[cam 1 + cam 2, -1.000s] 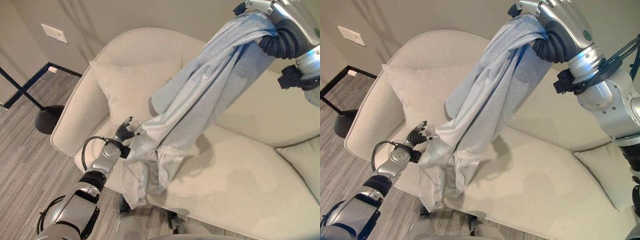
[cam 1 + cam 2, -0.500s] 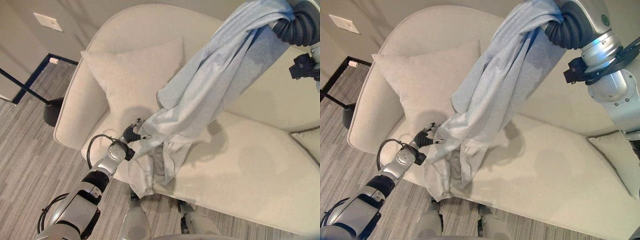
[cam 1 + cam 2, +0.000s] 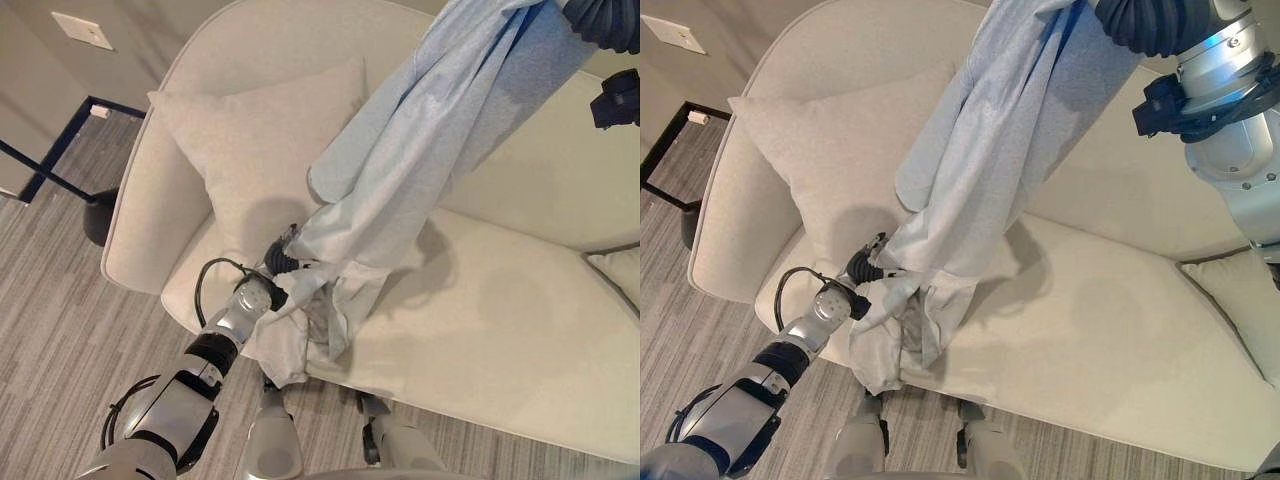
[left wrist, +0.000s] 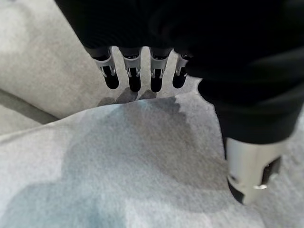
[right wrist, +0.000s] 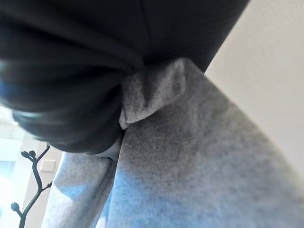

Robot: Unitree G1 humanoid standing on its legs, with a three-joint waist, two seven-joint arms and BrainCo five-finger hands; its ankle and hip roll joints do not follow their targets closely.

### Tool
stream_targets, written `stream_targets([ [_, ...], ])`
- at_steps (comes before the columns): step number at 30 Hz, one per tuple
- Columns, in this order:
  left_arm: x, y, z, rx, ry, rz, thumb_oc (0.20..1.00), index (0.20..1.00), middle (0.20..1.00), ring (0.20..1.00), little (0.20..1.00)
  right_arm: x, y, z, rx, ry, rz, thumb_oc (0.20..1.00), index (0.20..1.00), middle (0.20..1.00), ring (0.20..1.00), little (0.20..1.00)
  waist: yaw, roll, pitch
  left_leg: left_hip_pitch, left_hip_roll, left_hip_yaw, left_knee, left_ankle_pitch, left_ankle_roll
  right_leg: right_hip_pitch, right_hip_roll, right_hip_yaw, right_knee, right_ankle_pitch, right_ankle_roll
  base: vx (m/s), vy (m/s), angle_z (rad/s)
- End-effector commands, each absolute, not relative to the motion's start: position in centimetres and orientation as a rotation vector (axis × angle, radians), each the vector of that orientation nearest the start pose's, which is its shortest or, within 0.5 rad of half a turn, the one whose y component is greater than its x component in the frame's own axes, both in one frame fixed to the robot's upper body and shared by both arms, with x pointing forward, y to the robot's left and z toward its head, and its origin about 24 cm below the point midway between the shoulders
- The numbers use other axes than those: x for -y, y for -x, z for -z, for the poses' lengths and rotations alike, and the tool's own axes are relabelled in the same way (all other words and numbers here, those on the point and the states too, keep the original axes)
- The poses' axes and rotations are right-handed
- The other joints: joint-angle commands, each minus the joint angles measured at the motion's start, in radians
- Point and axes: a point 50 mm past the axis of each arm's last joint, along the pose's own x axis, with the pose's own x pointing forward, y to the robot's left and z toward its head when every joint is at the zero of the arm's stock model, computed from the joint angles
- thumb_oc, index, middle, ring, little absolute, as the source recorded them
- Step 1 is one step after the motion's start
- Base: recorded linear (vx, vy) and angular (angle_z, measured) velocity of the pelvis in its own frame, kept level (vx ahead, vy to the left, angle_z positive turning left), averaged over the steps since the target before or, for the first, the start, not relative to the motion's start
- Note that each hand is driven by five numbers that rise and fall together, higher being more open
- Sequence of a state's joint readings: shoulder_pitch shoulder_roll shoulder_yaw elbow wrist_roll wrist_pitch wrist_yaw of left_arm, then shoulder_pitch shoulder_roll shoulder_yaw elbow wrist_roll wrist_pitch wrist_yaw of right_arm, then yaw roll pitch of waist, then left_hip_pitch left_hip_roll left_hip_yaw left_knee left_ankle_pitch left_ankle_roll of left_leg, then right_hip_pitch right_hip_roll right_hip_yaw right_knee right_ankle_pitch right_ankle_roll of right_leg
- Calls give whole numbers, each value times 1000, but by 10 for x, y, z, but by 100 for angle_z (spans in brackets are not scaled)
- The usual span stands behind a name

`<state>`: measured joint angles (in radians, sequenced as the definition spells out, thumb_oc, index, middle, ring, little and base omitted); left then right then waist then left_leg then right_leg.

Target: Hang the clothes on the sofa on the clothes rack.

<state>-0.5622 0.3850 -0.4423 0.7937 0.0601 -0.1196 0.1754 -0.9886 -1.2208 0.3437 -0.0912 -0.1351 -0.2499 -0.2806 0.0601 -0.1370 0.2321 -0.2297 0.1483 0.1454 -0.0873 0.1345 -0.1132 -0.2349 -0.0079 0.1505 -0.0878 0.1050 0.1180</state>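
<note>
At the sofa's front edge the left hand [image 3: 281, 266] meets the low end of the garment [image 3: 420, 170]. In its wrist view the fingers [image 4: 134, 76] reach down to the cloth's edge and the thumb [image 4: 249, 171] stands apart beside it, the grey fabric lying between them; whether they actually pinch it cannot be told.

The garment is a pale grey-blue piece of clothing. Its lowest folds lie bunched on the seat's front edge and spill a little over it, just beside the left hand. From there it rises as a long twisted band, up and to the robot's right, clear of the seat, crossing in front of the sofa back.

Behind the left hand a square cushion [image 3: 255, 150] leans against the back at the sofa's [image 3: 500, 330] left end; the hanging cloth overlaps its right edge. A second cushion [image 3: 1245, 305] sits at the seat's right end.

Beyond the left armrest, on the striped floor [image 3: 60, 300], stands a dark round base [image 3: 100, 215] with dark bars [image 3: 45, 170] near the wall.

At the top the garment is gathered against the right hand [image 3: 1145, 20], whose dark cover presses into the cloth; its fingers are hidden, but it holds the garment up. Past it, a branched rack [image 5: 31, 190] stands.
</note>
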Motion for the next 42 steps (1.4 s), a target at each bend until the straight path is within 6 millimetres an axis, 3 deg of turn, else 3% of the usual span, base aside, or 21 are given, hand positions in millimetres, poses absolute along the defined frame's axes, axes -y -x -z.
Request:
stream_targets([
  [1,-151,-356,-51,16,-738,166,1000,1000,1000,1000,1000,184,-241,-403,1420,1088,182,200,200,200,200,200,20,-24,-63,8,-28,-24,0,-65,-19,-6,39,-53,39,-64,82,0,0,0],
  [13,-126,-363,-51,15,-791,245,1000,1000,1000,1000,1000,179,-238,-404,1441,1038,148,200,200,200,200,200,-19,-42,-73,7,-21,-17,0,-68,-22,-12,43,-49,35,-61,82,0,0,0],
  [14,-126,-363,-51,15,-791,245,827,827,827,827,827,179,-238,-404,1441,1038,148,200,200,200,200,200,-18,-42,-73,7,-21,-17,0,-68,-22,-12,43,-49,35,-61,82,0,0,0],
  [15,-121,-364,-53,24,-803,260,200,200,200,200,200,179,-238,-404,1445,1032,143,200,200,200,200,200,-23,-44,-75,8,-20,-13,0,-69,-22,-14,44,-49,35,-61,83,0,0,0],
  [26,-127,-366,-69,106,-786,202,200,200,200,200,200,186,-239,-398,1410,1052,165,200,200,200,200,200,-19,-35,-91,24,-22,-11,0,-76,-21,-2,41,-54,40,-71,82,0,0,0],
  [34,-163,-364,-103,232,-715,38,200,200,200,200,200,204,-246,-380,1296,1106,208,200,200,200,200,200,15,-6,-120,65,-30,-16,0,-80,-22,41,28,-73,58,-99,75,16,-14,3],
  [39,-201,-354,-133,329,-675,-102,200,200,200,200,200,211,-249,-368,1235,1117,204,200,200,200,200,200,42,10,-154,115,-36,-24,0,-88,-27,90,21,-95,74,-127,65,64,-47,19],
  [41,-225,-346,-150,381,-677,-187,200,200,200,200,200,210,-252,-359,1200,1116,164,200,200,200,200,200,58,18,-177,152,-36,-30,0,-96,-32,129,16,-108,86,-147,56,85,-55,33],
  [42,-226,-345,-150,378,-678,-189,200,200,200,200,200,209,-252,-359,1200,1113,161,200,200,200,200,200,55,18,-175,156,-36,-31,0,-97,-33,134,16,-109,87,-149,56,51,-39,22],
])
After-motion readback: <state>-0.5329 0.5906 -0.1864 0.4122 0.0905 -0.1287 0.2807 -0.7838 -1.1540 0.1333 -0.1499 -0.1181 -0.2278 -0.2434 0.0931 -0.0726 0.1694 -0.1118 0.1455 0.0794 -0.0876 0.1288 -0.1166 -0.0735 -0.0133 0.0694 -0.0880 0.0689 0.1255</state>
